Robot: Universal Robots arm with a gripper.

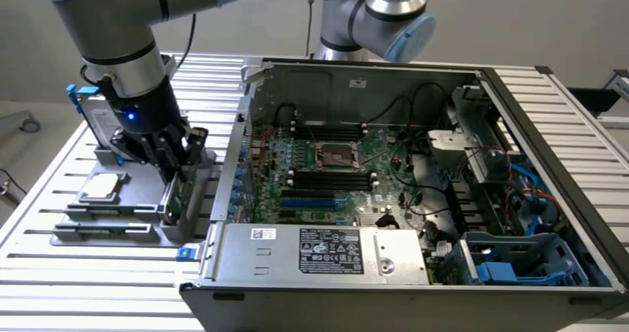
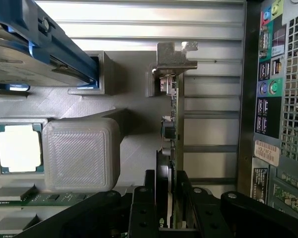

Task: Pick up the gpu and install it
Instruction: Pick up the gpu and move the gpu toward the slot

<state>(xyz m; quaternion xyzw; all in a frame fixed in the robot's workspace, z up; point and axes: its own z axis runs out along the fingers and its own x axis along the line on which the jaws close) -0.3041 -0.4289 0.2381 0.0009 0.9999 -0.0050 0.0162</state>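
We're seeing the gripper (image 1: 177, 171) sitting low over the grey holder block (image 1: 108, 232), off the exterior view's left of the open PC case (image 1: 364, 82). The gpu (image 1: 173, 199) is standing on edge in that block, green board facing the case, w/ the claw right on top of it. In the wrist view the gpu (image 2: 171, 129) is running edge-on from its metal bracket (image 2: 175, 58) straight in btw the black fingers (image 2: 141, 208). The gripper (image 2: 165, 191) is straddling the middle of the card. Jaws are sitting narrow, one against each face, pinching the card while it's resting in the holder (image 2: 139, 158). We're also noting a cpu chip (image 2: 19, 148) lying flat nearby, a hard drive w/ blue rails (image 2: 20, 54) beyond it, and the case's rear ports (image 2: 283, 99) beside the card.
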